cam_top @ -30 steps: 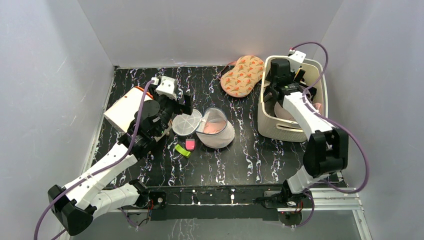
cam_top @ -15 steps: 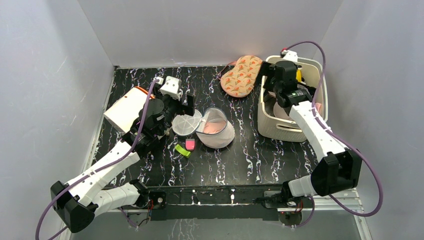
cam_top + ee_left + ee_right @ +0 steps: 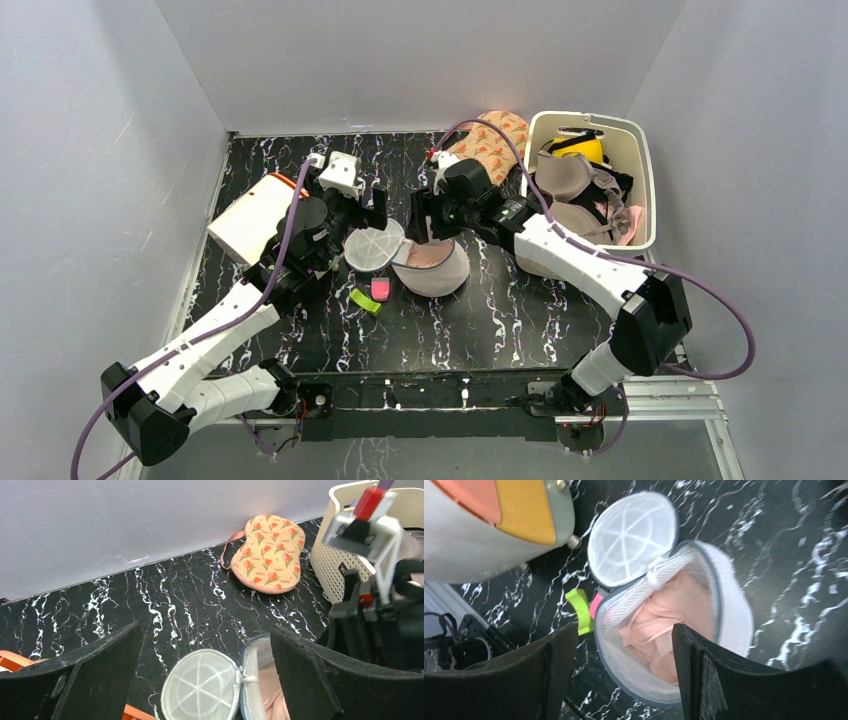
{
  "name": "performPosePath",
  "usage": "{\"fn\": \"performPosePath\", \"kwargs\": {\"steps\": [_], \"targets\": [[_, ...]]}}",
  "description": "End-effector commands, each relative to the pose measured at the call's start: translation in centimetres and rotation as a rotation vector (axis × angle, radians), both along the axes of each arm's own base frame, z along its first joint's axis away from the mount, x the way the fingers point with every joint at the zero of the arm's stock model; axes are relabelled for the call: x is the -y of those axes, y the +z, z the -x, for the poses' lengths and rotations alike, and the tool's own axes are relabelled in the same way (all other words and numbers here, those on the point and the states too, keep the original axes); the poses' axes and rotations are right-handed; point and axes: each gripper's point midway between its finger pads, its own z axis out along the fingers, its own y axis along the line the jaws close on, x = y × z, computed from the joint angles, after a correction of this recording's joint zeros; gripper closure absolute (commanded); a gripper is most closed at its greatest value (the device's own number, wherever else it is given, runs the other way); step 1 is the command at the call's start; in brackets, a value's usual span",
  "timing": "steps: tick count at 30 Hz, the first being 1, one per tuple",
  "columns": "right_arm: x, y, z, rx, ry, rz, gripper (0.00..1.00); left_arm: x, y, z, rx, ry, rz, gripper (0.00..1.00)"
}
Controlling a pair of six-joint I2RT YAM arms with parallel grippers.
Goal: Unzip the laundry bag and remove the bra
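The laundry bag (image 3: pixel 440 272) lies open in the middle of the table, its round mesh lid (image 3: pixel 371 249) flipped out to the left. A pink bra (image 3: pixel 428 256) lies inside it. My right gripper (image 3: pixel 431 224) is open and hovers just above the bag's mouth. In the right wrist view its jaws (image 3: pixel 624 630) straddle the near rim, with the bra (image 3: pixel 664 625) between them, untouched. My left gripper (image 3: pixel 362 214) is open and empty above the lid. In the left wrist view it (image 3: pixel 204 632) frames the lid (image 3: pixel 202 687).
A white slotted basket (image 3: pixel 585 118) full of clothes stands at the back right. A floral fabric pad (image 3: pixel 486 148) lies beside it. A white and orange box (image 3: pixel 252 216) lies at the left. Green (image 3: pixel 365 299) and pink (image 3: pixel 380 290) clips lie in front of the lid.
My right arm has swung left out of the white basket and come down over the open bag. My left gripper has hardly moved.
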Motion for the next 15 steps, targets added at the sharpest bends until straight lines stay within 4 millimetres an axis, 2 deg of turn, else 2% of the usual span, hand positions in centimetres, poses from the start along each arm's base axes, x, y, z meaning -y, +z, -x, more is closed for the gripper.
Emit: {"fn": "performPosePath", "kwargs": {"steps": [1, 7, 11, 15], "targets": [[-1.6, -1.0, 0.9, -0.076, -0.004, -0.069, 0.41, -0.8, 2.8, 0.0, 0.075, 0.030, 0.047, 0.02], [-2.2, -5.0, 4.9, -0.142, 0.036, 0.027, 0.48, -0.6, 2.3, -0.2, 0.060, 0.028, 0.032, 0.02], [0.1, -8.5, 5.6, -0.125, -0.018, 0.181, 0.50, -0.7, 2.6, -0.1, 0.060, 0.030, 0.048, 0.02], [1.4, -10.5, 6.2, -0.138, -0.033, 0.287, 0.56, -0.2, 2.0, -0.3, 0.044, 0.017, 0.033, 0.02]]}}
